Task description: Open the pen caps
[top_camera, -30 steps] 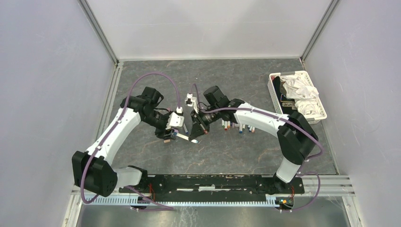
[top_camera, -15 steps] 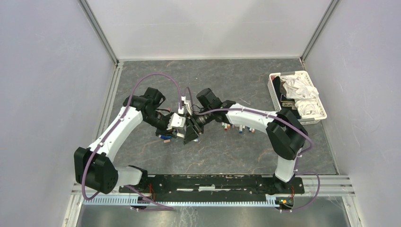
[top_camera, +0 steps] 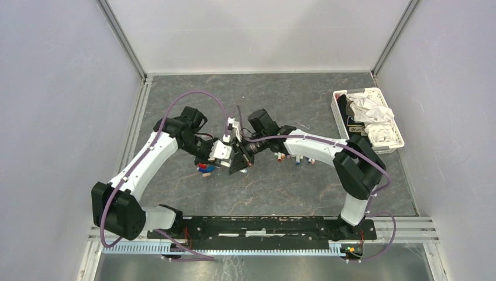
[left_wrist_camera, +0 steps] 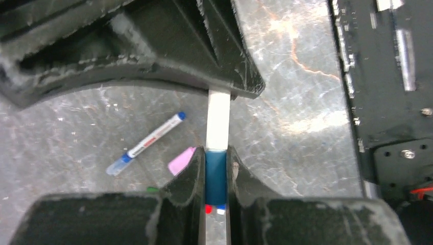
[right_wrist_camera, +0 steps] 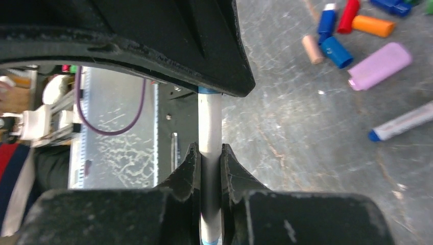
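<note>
One second before, the two pincers were apart and only the right pincer carried the pen. At this moment the right pincer (right_wrist_camera: 208, 153) was pressed together on the white barrel (right_wrist_camera: 209, 122), while the left one pinched the dark blue pen cap (left_wrist_camera: 215, 176). I judged the pair ready to be pulled apart. Loose caps (right_wrist_camera: 375, 25) lay on the grey marbled bench (top_camera: 281, 187). Pale walls (top_camera: 58, 117) stood around it, with a white basket (top_camera: 339, 111) at the far right.
</note>
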